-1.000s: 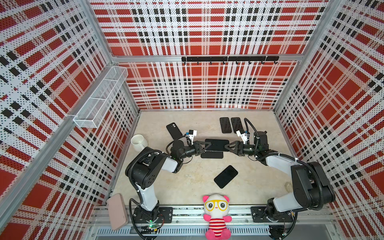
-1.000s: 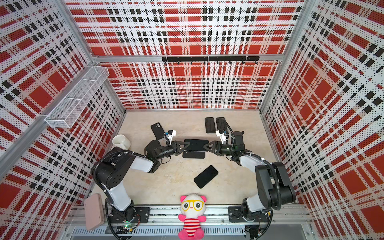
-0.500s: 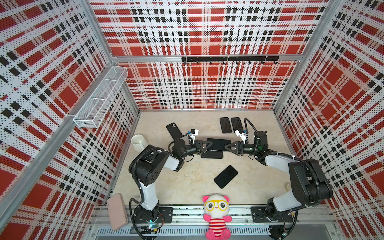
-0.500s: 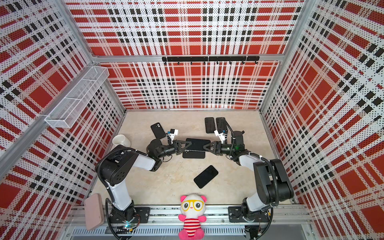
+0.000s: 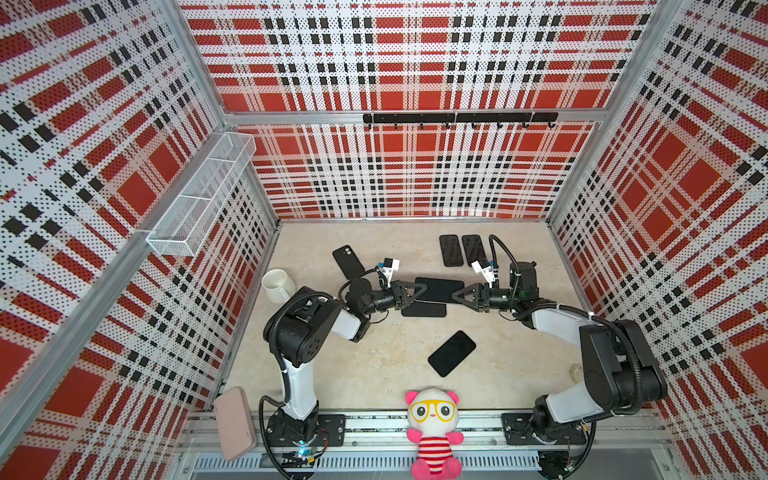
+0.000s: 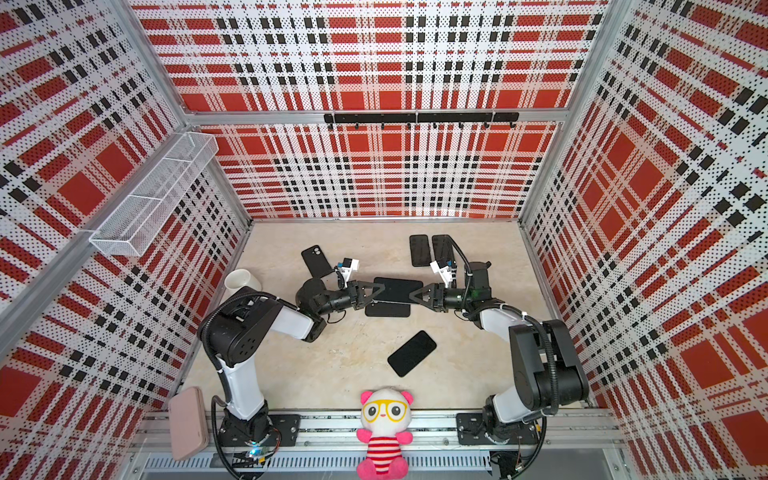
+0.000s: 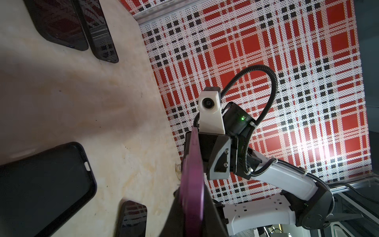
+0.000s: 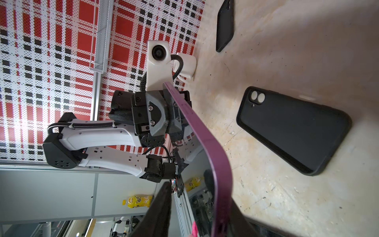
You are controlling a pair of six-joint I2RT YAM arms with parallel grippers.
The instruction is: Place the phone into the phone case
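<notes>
Phone (image 5: 439, 289) clamped in left gripper (image 5: 420, 291), right gripper (image 5: 457, 296) around its other end, grip unclear.

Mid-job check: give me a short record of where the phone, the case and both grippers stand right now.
phone: purple-edged phone, held off the table between both grippers, roughly level
case: black case, empty, flat on the table, partly hidden below the phone in both top views
left gripper: left gripper shut on one end of the phone
right gripper: right gripper with jaws around the opposite end; clamp not clear
phone in case: not yet
other: spare phone lying loose, nearer the front
</notes>
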